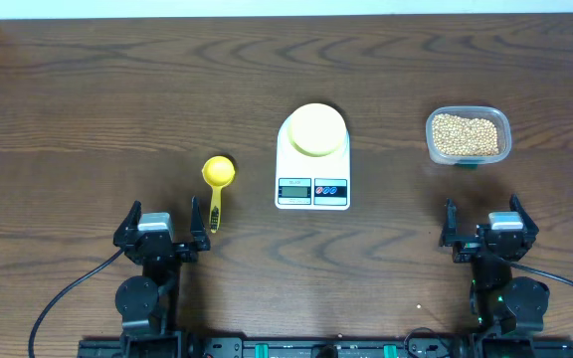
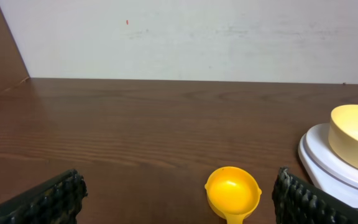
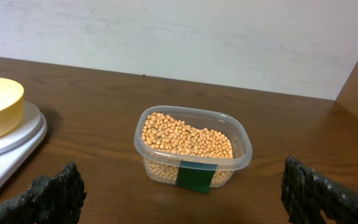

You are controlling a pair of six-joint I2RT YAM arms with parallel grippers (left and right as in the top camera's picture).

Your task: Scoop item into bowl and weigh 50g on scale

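Left gripper (image 1: pixel 164 213) and right gripper (image 1: pixel 483 213) gape wide, both empty. Scoop (image 1: pixel 218 171) lies just beyond the left one (light, stiff; take its handle). Bowl (image 1: pixel 316 129) sits on scale (image 1: pixel 312 191), centre. Beans (image 1: pixel 466 134), loose and likely to roll, fill a tub (image 1: pixel 430 139) far right.

I can't read the display on the scale (image 1: pixel 312 171) from overhead; left wrist view crops the scoop (image 2: pixel 232 190) handle at 6 o'clock.
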